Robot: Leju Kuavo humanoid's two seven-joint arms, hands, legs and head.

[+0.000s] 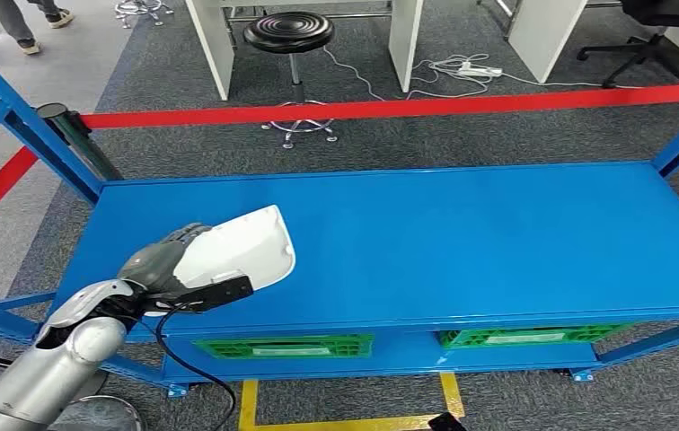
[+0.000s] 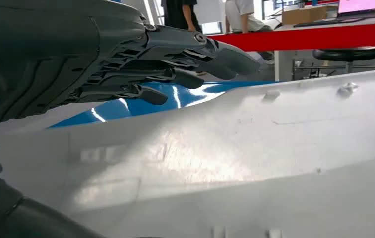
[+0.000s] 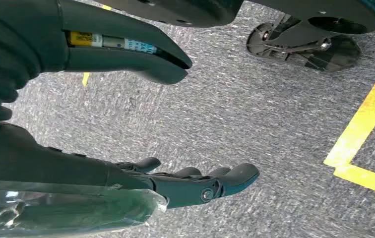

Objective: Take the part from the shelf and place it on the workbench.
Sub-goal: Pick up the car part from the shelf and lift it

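Note:
The white moulded part (image 1: 251,247) lies low over the left front of the blue bench top (image 1: 462,242); I cannot tell whether it touches the surface. My left hand (image 1: 161,262) grips its near left edge. In the left wrist view the dark fingers (image 2: 175,54) reach over the part's pale surface (image 2: 250,148), with a strip of blue showing between them. My right hand (image 3: 175,183) hangs above grey carpet, holding nothing, its fingers apart from the thumb (image 3: 126,54).
Blue uprights (image 1: 13,117) frame the bench at its left and right ends. Green crates (image 1: 282,346) sit on the level below. Red barrier tape (image 1: 408,108) runs behind, with a black stool (image 1: 288,31) and white desks beyond. A person's legs (image 1: 22,27) stand at the far left.

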